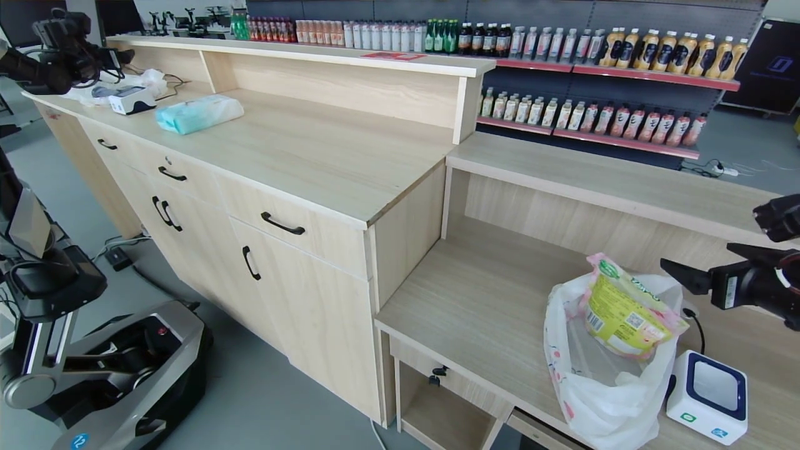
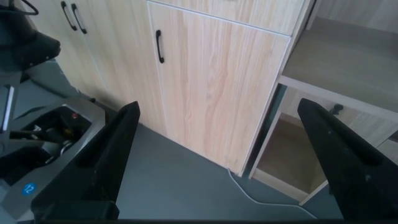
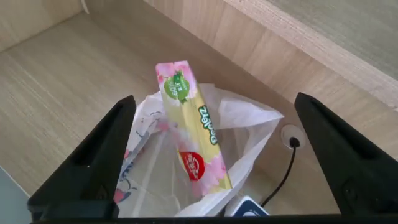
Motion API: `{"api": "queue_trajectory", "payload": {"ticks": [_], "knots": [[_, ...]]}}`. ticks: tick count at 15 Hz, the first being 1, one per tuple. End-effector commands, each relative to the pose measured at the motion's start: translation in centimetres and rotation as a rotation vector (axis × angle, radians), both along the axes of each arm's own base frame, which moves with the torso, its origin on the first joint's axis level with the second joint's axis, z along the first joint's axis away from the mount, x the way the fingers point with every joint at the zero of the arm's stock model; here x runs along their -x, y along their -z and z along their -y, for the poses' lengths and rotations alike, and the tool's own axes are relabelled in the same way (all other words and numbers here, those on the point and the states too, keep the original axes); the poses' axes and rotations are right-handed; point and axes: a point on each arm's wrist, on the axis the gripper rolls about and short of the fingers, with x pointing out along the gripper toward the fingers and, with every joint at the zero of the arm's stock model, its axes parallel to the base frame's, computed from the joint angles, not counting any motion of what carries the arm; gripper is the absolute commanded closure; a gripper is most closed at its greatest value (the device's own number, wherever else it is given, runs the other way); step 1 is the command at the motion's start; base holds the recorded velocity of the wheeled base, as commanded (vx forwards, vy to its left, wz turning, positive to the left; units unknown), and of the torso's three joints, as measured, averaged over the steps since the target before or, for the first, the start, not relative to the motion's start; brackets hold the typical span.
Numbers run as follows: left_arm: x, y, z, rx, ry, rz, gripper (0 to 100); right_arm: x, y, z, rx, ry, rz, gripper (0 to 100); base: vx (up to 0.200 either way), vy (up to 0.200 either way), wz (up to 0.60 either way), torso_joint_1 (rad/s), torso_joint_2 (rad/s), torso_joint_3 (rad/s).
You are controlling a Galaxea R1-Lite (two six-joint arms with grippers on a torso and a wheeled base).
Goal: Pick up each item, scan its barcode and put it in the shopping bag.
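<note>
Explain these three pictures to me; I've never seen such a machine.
This is a wheeled robot with two arms, each ending in a two-fingered gripper. The wide picture comes from a camera on its head, looking down into a shop. The other two come from wrist cameras; the dark prongs are gripper fingers. On the low counter stand a bag with a packet poking out and a scanner beside it. A tissue pack lies on the higher counter. The left gripper hangs open near the cupboard doors; the right gripper is open above the bag. Neither holds anything.
</note>
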Motion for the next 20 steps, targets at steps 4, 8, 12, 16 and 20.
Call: {"api": "queue_trajectory", "payload": {"ticks": [4,8,12,16,20], "knots": [[0.0,0.0,0.0,0.0,0.0,-0.001,0,7.3,-2.9,0.5,0.116,0.138,0.052,0,0.0,0.0,-0.45,0.001,0.0,0.002],[0.0,0.0,0.0,0.0,0.0,-0.001,0,8.5,-2.7,2.5,0.12,0.376,-0.008,0,0.0,0.0,-0.6,0.007,0.0,0.001],[0.0,0.0,0.0,0.0,0.0,-0.001,0,9.1,-0.8,4.3,0.078,0.6,-0.168,0,0.0,0.0,-0.6,0.002,0.0,-0.001],[0.0,0.0,0.0,0.0,0.0,-0.001,0,8.2,1.2,7.0,0.041,0.684,-0.258,0,0.0,0.0,-0.45,0.002,0.0,0.001],[0.0,0.0,0.0,0.0,0.0,-0.001,0,4.8,4.1,10.3,-0.066,0.58,-0.256,0,0.0,0.0,0.0,0.0,0.0,0.0]]}}
